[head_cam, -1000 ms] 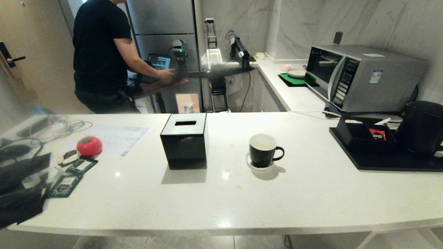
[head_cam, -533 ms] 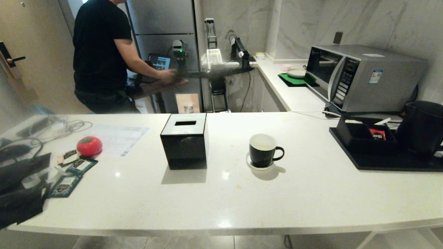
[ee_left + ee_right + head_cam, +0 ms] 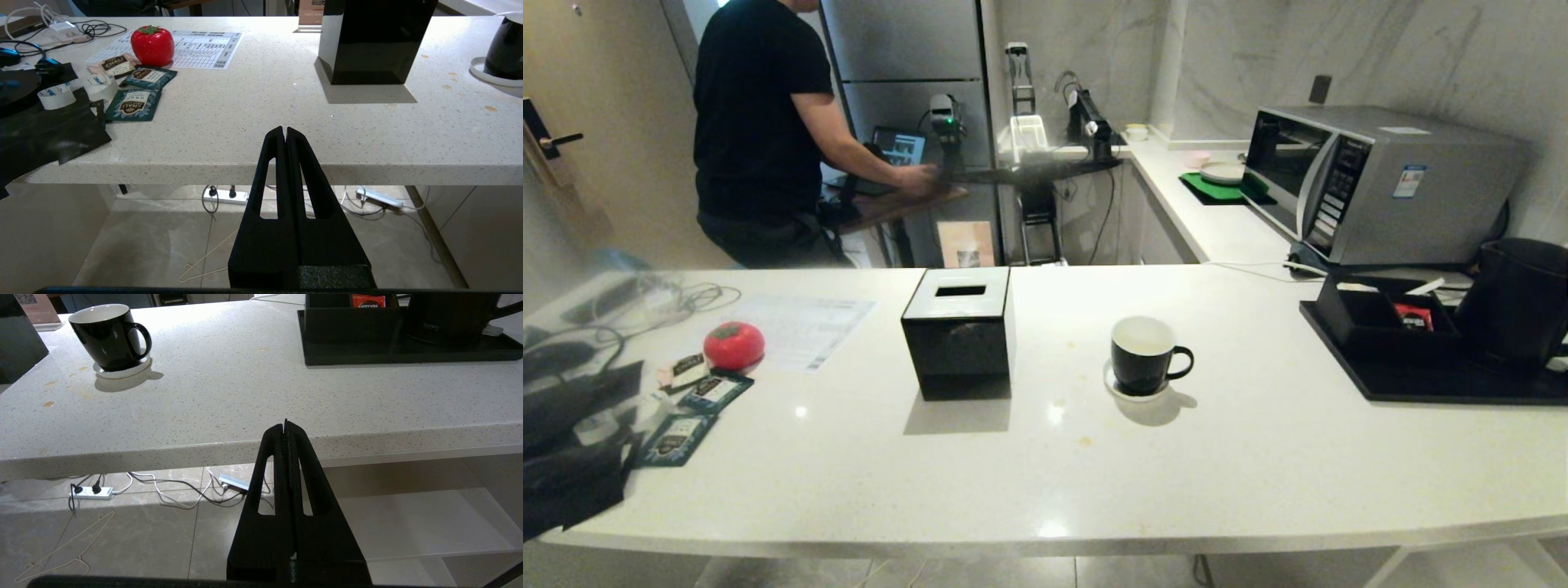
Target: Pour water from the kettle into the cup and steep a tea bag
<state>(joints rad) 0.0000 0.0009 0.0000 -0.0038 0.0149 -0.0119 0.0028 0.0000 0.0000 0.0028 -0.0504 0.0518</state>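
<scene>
Both my grippers hang idle below the near edge of the counter, holding nothing.

My left gripper [image 3: 284, 130] has its fingers pressed together in front of the counter [image 3: 1258, 457] edge, and my right gripper [image 3: 285, 424] is closed the same way further right. The cup [image 3: 1145, 354] stands on its saucer [image 3: 1134, 393] near the middle of the counter, handle to the right, just right of the black box [image 3: 958, 341] with a slot on top. The kettle [image 3: 1521, 300] sits at the far right on a black tray [image 3: 1437, 382], beside a black holder with a red packet [image 3: 1414, 317]. On the left lie teal sachets [image 3: 694, 408] next to a red tomato-shaped object [image 3: 734, 345]. I cannot pick out a tea bag. A person [image 3: 764, 131] in black stands beyond the counter.
</scene>
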